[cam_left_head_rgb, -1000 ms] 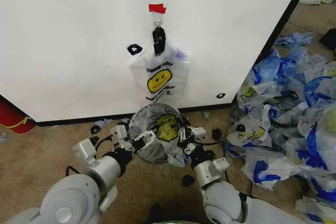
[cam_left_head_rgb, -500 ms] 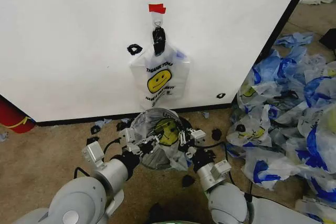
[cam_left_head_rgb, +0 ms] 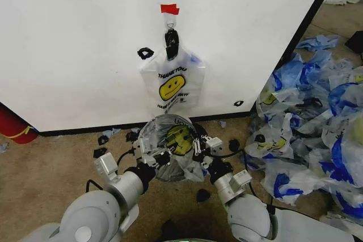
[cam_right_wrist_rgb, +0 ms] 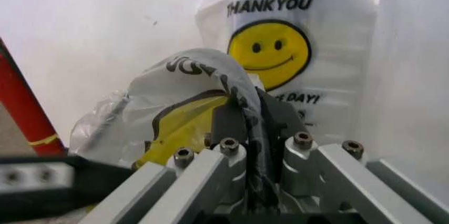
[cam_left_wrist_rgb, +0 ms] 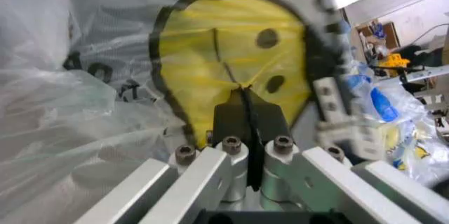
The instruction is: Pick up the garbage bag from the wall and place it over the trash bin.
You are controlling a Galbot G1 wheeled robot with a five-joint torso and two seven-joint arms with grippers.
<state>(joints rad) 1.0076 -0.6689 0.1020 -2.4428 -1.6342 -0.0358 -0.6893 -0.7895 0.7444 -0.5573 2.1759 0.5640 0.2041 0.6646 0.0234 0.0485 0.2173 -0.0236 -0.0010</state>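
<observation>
A translucent white garbage bag [cam_left_head_rgb: 177, 140] with a yellow smiley face is spread over the round black trash bin, whose dark rim [cam_left_head_rgb: 170, 117] shows through the plastic at the foot of the wall [cam_left_head_rgb: 74, 43]. My left gripper [cam_left_head_rgb: 160, 156] is shut on the bag's near left side, and its fingers [cam_left_wrist_rgb: 245, 92] pinch the plastic at the smiley face. On the bag's right edge my right gripper [cam_left_head_rgb: 198, 147] is shut, the film caught between its fingers [cam_right_wrist_rgb: 245, 103]. Another such bag [cam_left_head_rgb: 172, 86] hangs from the wall's hook [cam_left_head_rgb: 170, 22].
A heap of blue-and-white bags [cam_left_head_rgb: 317, 117] covers the floor to the right. Small black scraps [cam_left_head_rgb: 203, 195] lie on the brown floor around the bin. A red object [cam_left_head_rgb: 14, 128] stands at the wall's left end. Red tape [cam_left_head_rgb: 169, 9] marks the hook.
My left arm has moved right, closer to the bin, and the held bag has crumpled and sunk a little. The right gripper has hardly moved.
</observation>
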